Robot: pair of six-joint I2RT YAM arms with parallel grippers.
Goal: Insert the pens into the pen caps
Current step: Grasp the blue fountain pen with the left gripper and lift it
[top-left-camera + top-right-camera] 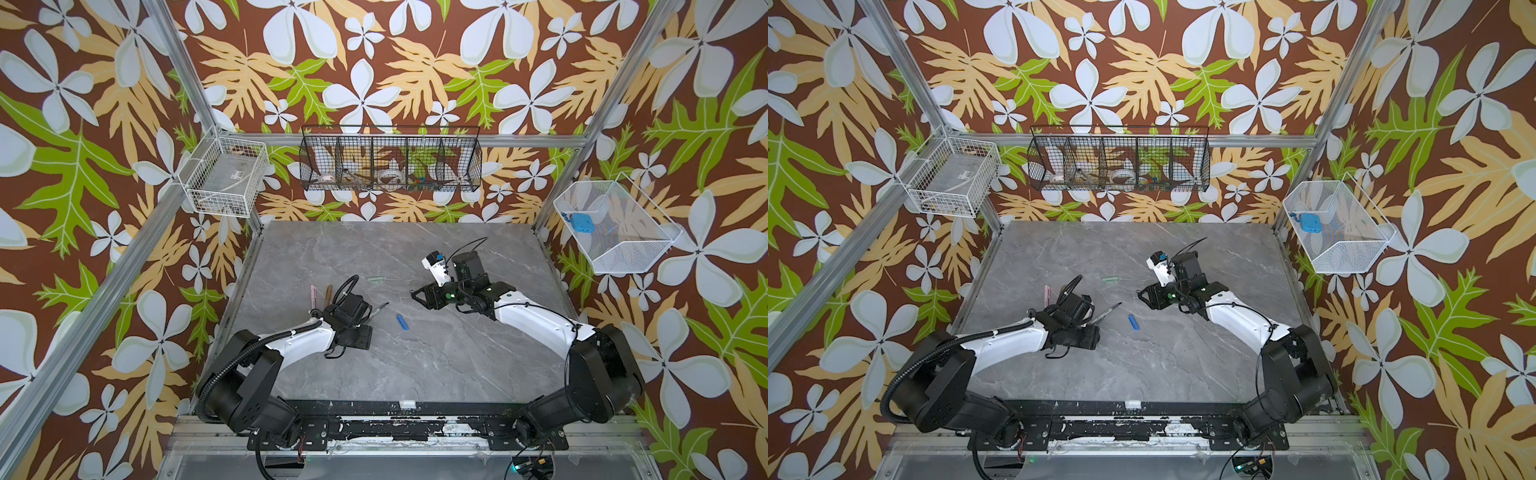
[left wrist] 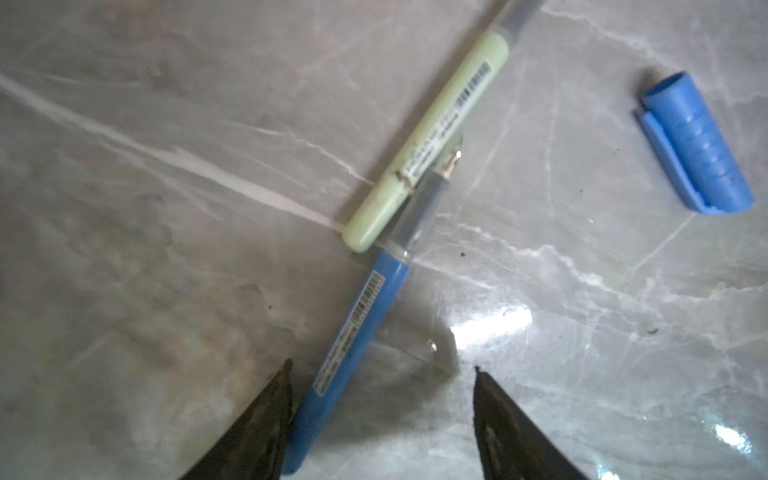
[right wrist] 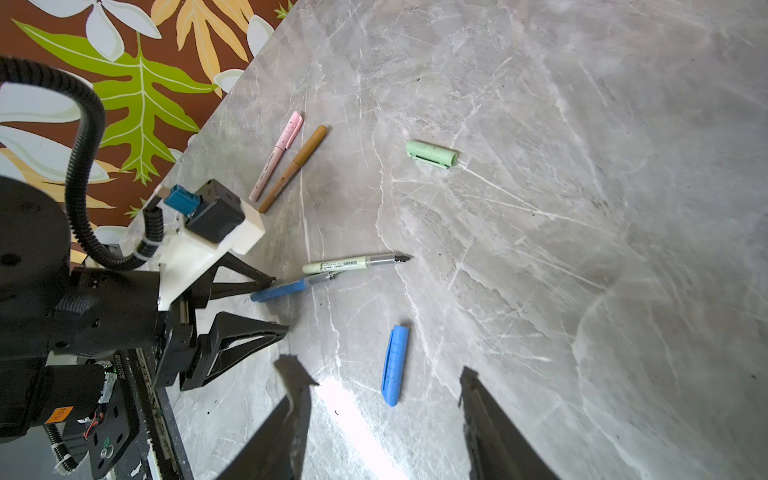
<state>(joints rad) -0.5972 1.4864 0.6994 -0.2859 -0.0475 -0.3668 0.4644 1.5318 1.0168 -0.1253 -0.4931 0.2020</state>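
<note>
Left pincer [image 2: 382, 370] stands open in the left wrist view, its two dark fingers [image 2: 266, 415] apart. The barrel of the blue pen [image 2: 353, 328] lies on the bench [image 2: 166, 291] between them, close against one finger and clear of the other. That pen has no cap, and its metal nib touches the pale green pen [image 2: 432, 137], which lies alongside its front part. Each barrel carries a white barcode sticker with a line of print too blurred to read. The blue cap [image 2: 694, 145] lies apart from both pens. In the right wrist view the right pincer [image 3: 385, 374] is open too and holds nothing; the blue cap shows beyond its fingertips. Farther off, the green cap [image 3: 432, 154] lies alone, and the pink pen [image 3: 277, 153] and brown pen [image 3: 295, 166], each with a cap on, lie side by side near the bench edge. An orange sticker [image 3: 58, 414] on the dark hardware below the left arm has writing too small to read. In both top views the left arm's wrist hides the blue pen, the green pen's dark tip pokes out beside it, and the right pincer has both loose caps near it.
</note>
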